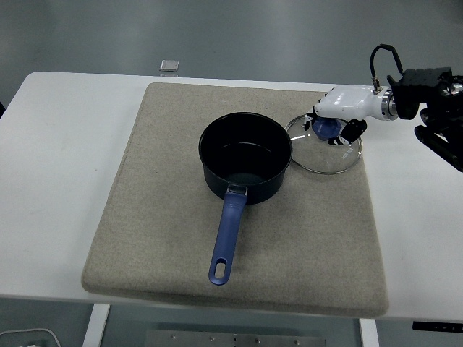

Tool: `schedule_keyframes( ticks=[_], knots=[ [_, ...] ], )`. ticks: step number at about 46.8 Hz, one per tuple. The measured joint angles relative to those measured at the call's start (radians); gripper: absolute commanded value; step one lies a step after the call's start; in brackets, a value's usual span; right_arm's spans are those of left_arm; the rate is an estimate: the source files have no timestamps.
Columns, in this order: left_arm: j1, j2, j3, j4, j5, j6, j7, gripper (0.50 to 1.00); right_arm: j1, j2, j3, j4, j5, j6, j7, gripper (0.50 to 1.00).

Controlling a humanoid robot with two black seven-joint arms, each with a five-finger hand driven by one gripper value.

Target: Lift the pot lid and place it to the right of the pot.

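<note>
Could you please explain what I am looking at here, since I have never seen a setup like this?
This is one picture from a camera high on a robot, looking down over its white table. On a grey mat stands a dark pot with a blue handle, open. To its right is the glass lid, low over the mat or just on it. The robot's right hand, white on a black arm, grips the lid's blue knob. A small object lies at the far edge. The left arm is not visible.
</note>
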Motion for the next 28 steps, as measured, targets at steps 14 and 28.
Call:
schedule_keyframes(
  ticks=[14, 28],
  knots=[
    [0.000, 0.000, 0.000, 0.000, 0.000, 0.000, 0.000, 1.000, 0.002, 0.000, 0.000, -0.001, 0.002, 0.002, 0.000, 0.901],
    [0.000, 0.000, 0.000, 0.000, 0.000, 0.000, 0.000, 1.000, 0.010, -0.007, -0.003, -0.002, -0.002, 0.003, 0.000, 0.901]
  ],
)
